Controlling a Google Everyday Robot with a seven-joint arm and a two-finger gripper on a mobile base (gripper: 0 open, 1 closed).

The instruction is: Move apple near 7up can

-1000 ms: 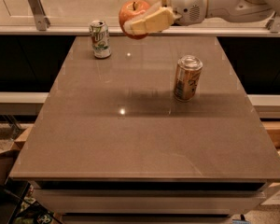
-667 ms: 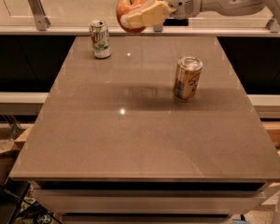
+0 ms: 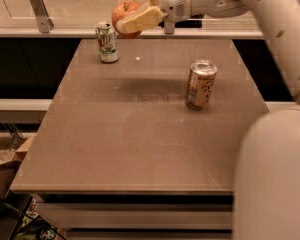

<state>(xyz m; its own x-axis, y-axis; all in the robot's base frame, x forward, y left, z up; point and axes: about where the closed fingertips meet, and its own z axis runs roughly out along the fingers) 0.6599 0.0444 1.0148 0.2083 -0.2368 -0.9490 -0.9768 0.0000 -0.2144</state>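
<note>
The red-orange apple [image 3: 125,15] is held in my gripper [image 3: 136,11], which is shut on it, high above the far end of the table. The cream fingers [image 3: 140,20] clamp it from its near and far sides. The white and green 7up can [image 3: 107,42] stands upright on the table at the far left, just left of and below the apple. The apple hangs in the air, apart from the can.
A brown-gold can [image 3: 200,84] with a silver top stands upright at the right middle of the brown table [image 3: 130,144]. My white arm [image 3: 275,29] reaches in from the right. A counter edge with a metal bracket [image 3: 39,6] runs behind the table.
My gripper has moved left with the apple, from above the table's far middle to a spot close to the right of the 7up can. Both cans have stayed put.
</note>
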